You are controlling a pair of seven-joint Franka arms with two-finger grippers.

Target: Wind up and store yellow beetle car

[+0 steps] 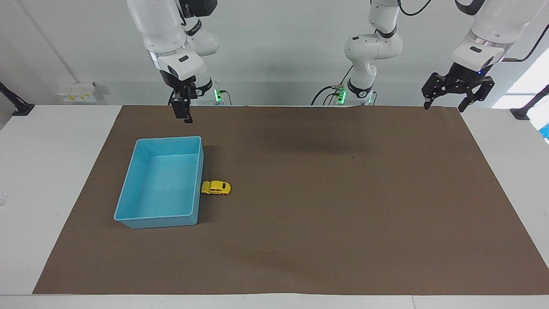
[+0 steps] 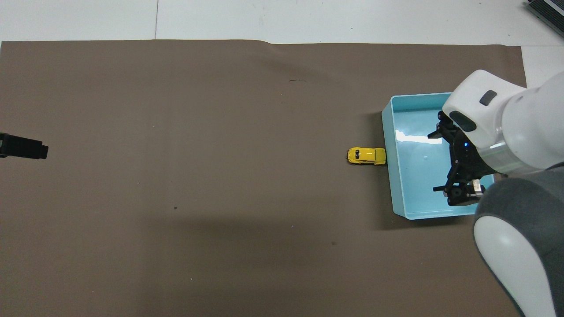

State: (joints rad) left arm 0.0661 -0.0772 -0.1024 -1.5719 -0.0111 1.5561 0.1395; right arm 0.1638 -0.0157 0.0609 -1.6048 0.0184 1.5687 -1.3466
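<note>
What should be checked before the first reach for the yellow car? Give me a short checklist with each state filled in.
1. Yellow beetle car upright on its wheels, on the mat: ok.
2. Car free to grasp: not ok, one end sits against the light-blue bin wall.
3. Bin holds nothing: ok.
4. Right gripper raised over the mat near the bin, open, holding nothing: ok.
5. Left gripper waits open at the left arm's end: ok.

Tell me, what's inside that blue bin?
Nothing that shows. In the facing view the bin has a bare floor, fully visible. The car sits outside, against its wall. From overhead the right tool covers part of the floor.
</note>
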